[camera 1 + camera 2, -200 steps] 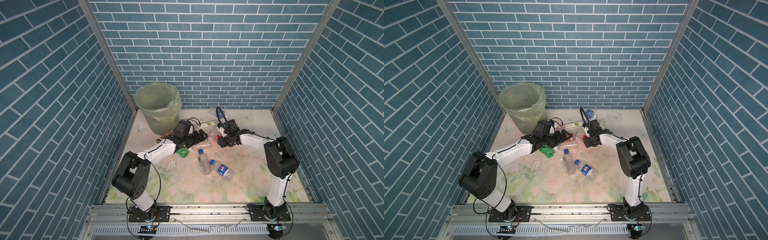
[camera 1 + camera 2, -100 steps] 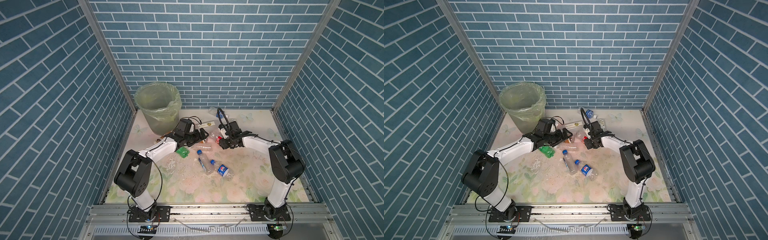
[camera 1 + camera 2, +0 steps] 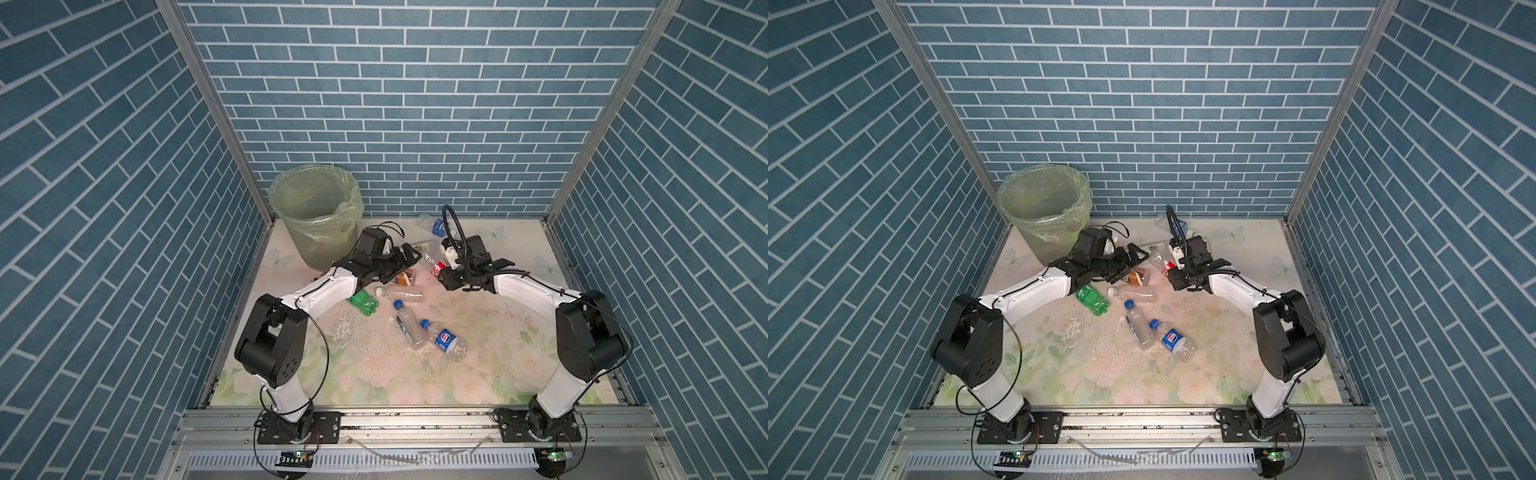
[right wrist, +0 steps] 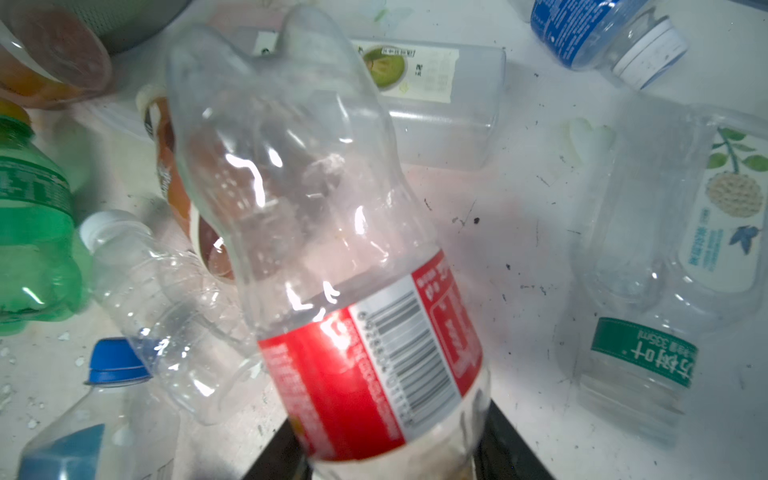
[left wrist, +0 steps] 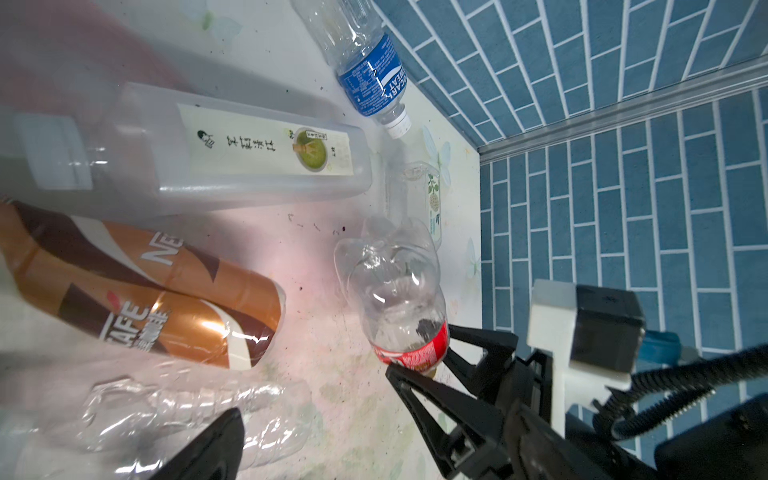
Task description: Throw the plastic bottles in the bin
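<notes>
Over the table, right gripper has clamped red-labelled bottle; left gripper gapes wide.

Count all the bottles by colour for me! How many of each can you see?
green bottle: 1
brown-label bottles: 2
blue-label bottles: 3
red-label bottle: 1
pale-label bottles: 2
plain clear bottle: 1
Total seen: 10

plastic bottles — lying scattered | red-labelled bottle tilted | bin upright, far left
</notes>
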Controlling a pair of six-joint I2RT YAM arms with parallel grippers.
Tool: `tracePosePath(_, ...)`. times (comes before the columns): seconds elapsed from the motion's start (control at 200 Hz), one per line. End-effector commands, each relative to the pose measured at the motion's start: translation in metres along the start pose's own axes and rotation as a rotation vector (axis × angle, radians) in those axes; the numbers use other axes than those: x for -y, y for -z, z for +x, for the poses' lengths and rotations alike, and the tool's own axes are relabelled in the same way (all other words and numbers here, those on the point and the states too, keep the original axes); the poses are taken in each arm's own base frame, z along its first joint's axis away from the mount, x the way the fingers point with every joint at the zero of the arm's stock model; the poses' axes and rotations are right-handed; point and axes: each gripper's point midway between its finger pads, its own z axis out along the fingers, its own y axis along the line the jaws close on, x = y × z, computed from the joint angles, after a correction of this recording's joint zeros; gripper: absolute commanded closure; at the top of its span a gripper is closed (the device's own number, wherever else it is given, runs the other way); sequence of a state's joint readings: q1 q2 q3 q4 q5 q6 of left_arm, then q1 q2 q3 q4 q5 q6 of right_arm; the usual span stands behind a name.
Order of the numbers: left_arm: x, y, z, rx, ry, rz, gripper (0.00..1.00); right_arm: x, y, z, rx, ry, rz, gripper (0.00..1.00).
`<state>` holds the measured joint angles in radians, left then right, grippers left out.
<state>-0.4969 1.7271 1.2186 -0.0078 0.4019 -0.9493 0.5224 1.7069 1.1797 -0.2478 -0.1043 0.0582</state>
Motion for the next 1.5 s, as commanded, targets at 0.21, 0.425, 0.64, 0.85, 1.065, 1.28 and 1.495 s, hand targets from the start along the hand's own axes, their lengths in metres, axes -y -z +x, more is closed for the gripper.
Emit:
tracePosePath(0.21, 0.026, -0.012, -0.037, 0.147, 0.001, 0.048, 0.01, -0.024, 0.038, -0.049, 0.126, -0.010, -0.077, 0.47)
tracePosePath(0.425, 0.033, -0.024, -0.033, 0.153, -0.013, 0.037, 0.01, -0.031, 0.042, -0.057, 0.152, -0.004, -0.091, 0.48)
tracePosePath(0.64, 0.031, -0.030, -0.031, 0.165, -0.012, 0.018, 0.01, -0.038, 0.049, -0.066, 0.188, -0.021, -0.123, 0.48)
tracePosePath(0.85, 0.038, -0.035, -0.032, 0.174, -0.018, 0.048, 0.04, -0.046, 0.052, -0.074, 0.217, -0.027, -0.145, 0.48)
tracePosePath(1.065, 0.042, -0.036, -0.032, 0.184, -0.028, 0.067, 0.22, -0.050, 0.053, -0.080, 0.233, -0.024, -0.152, 0.48)
tracePosePath(1.28, 0.046, -0.033, -0.033, 0.182, -0.047, 0.075, 0.41, -0.051, 0.053, -0.083, 0.240, -0.024, -0.149, 0.47)
tracePosePath(1.495, 0.048, -0.031, -0.031, 0.170, -0.072, 0.061, 0.47, -0.053, 0.058, -0.081, 0.247, -0.020, -0.157, 0.38)
